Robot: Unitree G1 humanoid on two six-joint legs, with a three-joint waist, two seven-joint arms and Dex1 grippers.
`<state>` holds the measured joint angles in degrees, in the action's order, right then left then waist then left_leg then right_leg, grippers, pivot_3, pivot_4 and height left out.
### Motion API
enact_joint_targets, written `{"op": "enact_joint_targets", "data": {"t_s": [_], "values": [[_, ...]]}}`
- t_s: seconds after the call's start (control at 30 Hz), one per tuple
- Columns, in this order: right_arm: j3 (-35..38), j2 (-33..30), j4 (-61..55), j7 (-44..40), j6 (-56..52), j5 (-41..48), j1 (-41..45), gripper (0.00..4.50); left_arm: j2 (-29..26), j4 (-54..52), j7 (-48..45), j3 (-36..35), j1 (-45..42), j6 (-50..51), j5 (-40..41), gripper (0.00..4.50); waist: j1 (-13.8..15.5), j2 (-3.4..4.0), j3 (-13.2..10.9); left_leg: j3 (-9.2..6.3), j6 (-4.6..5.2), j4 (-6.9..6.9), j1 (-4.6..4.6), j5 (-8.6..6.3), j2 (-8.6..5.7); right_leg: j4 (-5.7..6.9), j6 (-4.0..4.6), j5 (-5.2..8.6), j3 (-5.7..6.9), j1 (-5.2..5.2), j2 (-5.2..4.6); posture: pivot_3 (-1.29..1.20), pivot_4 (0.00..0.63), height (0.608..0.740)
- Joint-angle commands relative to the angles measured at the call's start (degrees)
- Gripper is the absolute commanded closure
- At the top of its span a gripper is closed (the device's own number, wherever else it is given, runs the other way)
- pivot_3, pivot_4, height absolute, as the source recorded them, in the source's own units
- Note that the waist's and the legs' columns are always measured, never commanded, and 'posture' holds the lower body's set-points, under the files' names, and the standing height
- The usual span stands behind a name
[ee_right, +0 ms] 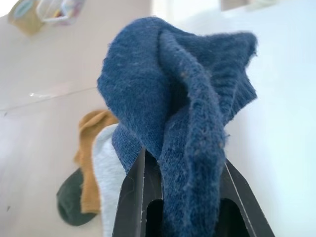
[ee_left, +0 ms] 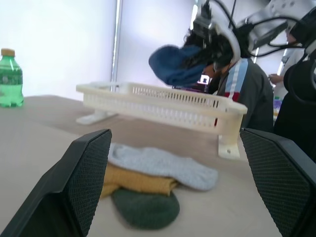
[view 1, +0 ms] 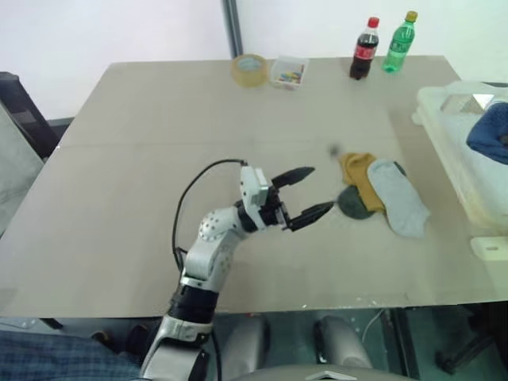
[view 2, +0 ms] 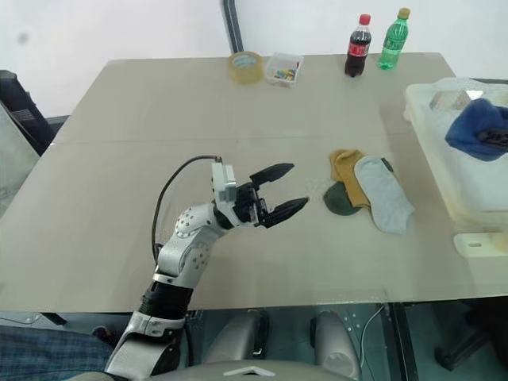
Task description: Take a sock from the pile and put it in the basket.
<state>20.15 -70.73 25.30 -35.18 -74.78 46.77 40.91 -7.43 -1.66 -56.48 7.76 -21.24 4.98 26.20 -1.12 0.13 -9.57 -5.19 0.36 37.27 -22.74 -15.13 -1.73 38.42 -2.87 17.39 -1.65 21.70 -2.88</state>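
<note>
table [view 1: 159, 159]: wide beige top carrying everything described here.
far edge: a roll of tape [view 1: 249, 69], a small clear box of coloured bits [view 1: 288, 71], a dark cola bottle [view 1: 364, 49] and a green bottle [view 1: 399, 32] stand in a row, well apart from the socks.
pile [view 1: 379, 190]: three socks left lying flat near the right side of the table, a mustard-yellow sock [view 1: 361, 176] overlapped by a light grey sock [view 1: 398, 197], with a dark grey sock [view 1: 354, 203] poking out beneath them.
basket [view 2: 444, 159]: cream-white tub at the table's right edge, just beside the pile; its far part runs out of the head views.
sock [view 2: 478, 131]: royal blue, bunched up, hanging above the basket; it droops in folds, so no clear long axis can be made out.
right pincer [ee_right: 183, 197]: pressed together on the blue sock; in its own wrist view the fabric rises from between the two black fingers and covers their tips.
left pincer [view 1: 305, 194]: spread wide, pinching nothing, held above the table with its tips pointing towards the pile, close to the dark grey sock but apart from it.
in the way: nothing lies between the left pincer and the pile.
hard to make out: the basket's inside is mostly washed out; in the left wrist view a person [ee_left: 247, 84] behind the basket is partly covered by the raised sock.
</note>
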Motion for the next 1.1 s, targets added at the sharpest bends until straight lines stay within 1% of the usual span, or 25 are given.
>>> {"op": "enact_joint_targets", "data": {"t_s": [0.03,0.07,0.1,0.13,0.23,0.27,0.37,0.43,0.47,0.57,0.63,0.67,0.77,0.83,0.87,0.9,0.93,0.97,1.03,1.1], "values": [[-1.7,-2.2,4.3,-7.0,4.7,-3.7,0.7,3.06,0.4,-0.8,0.1,0.2,-1.3,-0.1,1.0,0.00,0.2,0.01,0.0,0.03,0.00,0.01,0.00,0.00,0.00,0.02,0.00,0.00,0.00,0.00,0.01,0.00,0.150,0.740],[-2.9,-2.4,5.0,-8.6,6.0,-5.1,0.1,2.53,0.5,-0.7,0.0,0.2,-1.5,-0.1,1.0,0.00,0.2,0.02,0.0,0.03,0.00,0.02,0.00,0.00,0.00,0.03,0.00,0.00,0.00,0.01,0.02,0.00,0.150,0.740],[-3.8,-2.1,6.2,-9.2,7.5,-6.8,-0.2,2.14,0.5,-0.5,0.0,0.2,-1.7,-0.1,1.0,0.00,0.3,0.02,0.0,0.04,0.00,0.03,-0.01,0.00,0.00,0.03,0.00,0.00,0.00,0.01,0.02,0.00,0.150,0.740],[-4.5,-1.5,7.9,-9.1,9.3,-8.7,0.0,1.57,0.6,-0.5,-0.1,0.2,-1.8,-0.1,1.1,0.00,0.4,0.02,0.0,0.04,-0.01,0.03,-0.01,0.00,0.00,0.03,0.00,0.00,0.00,0.01,0.01,0.00,0.150,0.740],[-6.9,-0.3,11.4,-8.8,16.0,-14.4,-1.0,0.09,0.6,-0.5,0.0,0.3,-1.9,0.1,1.3,0.00,0.5,0.02,0.0,0.03,-0.03,0.04,-0.04,0.02,-0.02,0.00,-0.01,0.00,-0.02,0.02,-0.02,0.00,0.150,0.740],[-7.9,0.0,12.1,-8.5,18.8,-16.5,-1.5,0.03,0.6,-0.6,0.1,0.3,-1.9,0.2,1.3,0.00,0.5,0.02,0.0,0.03,-0.04,0.04,-0.04,0.02,-0.02,-0.01,-0.01,0.00,-0.02,0.02,-0.02,0.00,0.150,0.740],[-9.9,0.6,14.6,-7.5,31.9,-23.7,-2.8,0.03,0.3,-0.9,0.0,0.0,-1.8,0.7,1.5,0.00,0.5,0.02,0.0,0.04,-0.12,0.07,-0.05,0.07,-0.02,-0.01,-0.02,-0.01,-0.01,0.02,-0.02,0.00,0.150,0.740],[-9.4,0.8,15.4,-8.1,38.9,-26.0,-2.5,0.03,-0.2,-1.2,0.2,-0.4,-1.6,1.2,1.8,0.00,0.4,0.10,-0.1,0.06,-0.16,0.08,-0.04,0.09,-0.03,0.01,-0.04,-0.02,-0.06,0.03,-0.02,0.00,0.150,0.740],[-8.5,0.9,15.4,-8.7,40.8,-26.1,-1.8,0.03,-0.6,-1.3,0.4,-0.7,-1.4,1.3,1.8,0.00,0.4,0.14,-0.1,0.08,-0.20,0.09,-0.03,0.12,-0.03,0.03,-0.06,-0.03,-0.08,0.04,-0.02,0.00,0.150,0.740],[-5.3,1.4,10.2,-10.9,45.4,-24.7,-0.3,0.03,-2.2,-2.2,1.6,-2.2,-0.4,2.2,1.9,0.00,0.0,0.18,-0.1,0.08,-0.23,0.10,0.01,0.13,0.00,0.09,-0.06,-0.03,-0.13,0.04,0.02,0.00,0.150,0.740],[-3.3,2.2,6.0,-11.5,46.0,-23.5,-0.7,0.03,-3.7,-3.2,2.1,-2.9,0.9,2.8,1.9,0.00,-0.1,0.19,-0.1,0.05,-0.23,0.09,0.11,0.13,0.03,0.18,-0.06,-0.03,-0.30,0.06,0.07,0.00,0.150,0.740],[-1.6,3.6,0.9,-11.9,43.7,-21.1,-1.8,0.03,-5.0,-4.1,2.8,-3.6,2.0,3.3,1.8,0.00,-0.1,0.19,-0.1,0.04,-0.22,0.09,0.13,0.13,0.06,0.19,-0.06,-0.03,-0.32,0.06,0.10,0.00,0.150,0.740],[2.0,9.2,-15.9,-12.1,37.0,-13.5,-7.7,0.03,-8.0,-6.4,4.8,-5.4,4.5,5.1,1.7,0.00,-0.2,0.05,-0.2,0.03,-0.14,0.10,0.14,0.07,0.27,0.20,-0.06,-0.03,-0.40,0.05,0.24,0.00,0.150,0.740],[3.0,16.1,-27.0,-9.5,34.6,-8.9,-13.8,0.03,-9.9,-8.2,6.0,-6.7,6.5,6.2,1.9,0.00,0.3,-0.12,-0.2,-0.09,-0.11,0.16,0.12,0.05,0.28,0.29,-0.05,-0.03,-0.34,0.06,0.25,0.00,0.150,0.740],[2.4,20.8,-32.6,-8.2,34.3,-6.4,-17.4,0.03,-10.9,-9.2,6.6,-7.4,8.0,6.9,2.0,0.00,0.5,-0.26,-0.1,-0.20,-0.11,0.20,0.09,0.05,0.30,0.29,-0.05,-0.03,-0.35,0.02,0.24,0.00,0.150,0.740],[1.8,24.7,-36.6,-7.3,34.9,-5.0,-20.2,0.03,-11.6,-10.1,7.2,-7.9,9.1,7.4,2.0,0.00,0.6,-0.29,-0.1,-0.32,-0.09,0.21,0.05,0.04,0.30,0.29,-0.05,-0.03,-0.34,0.01,0.23,0.00,0.150,0.740],[1.6,27.2,-39.3,-6.7,35.2,-4.2,-22.0,0.03,-12.0,-10.7,7.6,-8.1,9.9,7.8,2.0,0.00,0.8,-0.29,-0.1,-0.37,-0.10,0.25,0.03,0.04,0.29,0.29,-0.05,-0.03,-0.31,0.00,0.18,0.00,0.150,0.740],[-0.7,30.9,-42.9,-6.2,37.3,-5.1,-26.4,0.03,-12.7,-11.9,8.5,-8.6,11.7,7.9,1.5,0.00,1.1,-0.23,-0.1,-0.44,-0.10,0.23,-0.01,0.04,0.22,0.30,-0.04,-0.03,-0.27,0.03,0.15,0.00,0.150,0.740],[-6.3,36.9,-47.0,-7.8,43.1,-8.6,-36.3,0.03,-14.2,-14.5,10.7,-9.9,15.8,7.9,-0.1,0.00,1.8,-0.20,-0.2,-0.44,-0.10,0.25,-0.07,0.04,0.04,0.33,-0.05,-0.03,-0.29,0.10,-0.05,0.00,0.150,0.740],[-9.4,39.4,-48.0,-11.4,48.7,-11.1,-44.4,0.03,-16.3,-17.1,12.8,-10.6,20.6,9.1,-2.0,0.00,2.1,-0.22,-0.1,-0.40,-0.14,0.25,-0.10,0.06,-0.08,0.29,-0.05,-0.03,-0.30,0.11,-0.16,0.00,0.150,0.740]]}}
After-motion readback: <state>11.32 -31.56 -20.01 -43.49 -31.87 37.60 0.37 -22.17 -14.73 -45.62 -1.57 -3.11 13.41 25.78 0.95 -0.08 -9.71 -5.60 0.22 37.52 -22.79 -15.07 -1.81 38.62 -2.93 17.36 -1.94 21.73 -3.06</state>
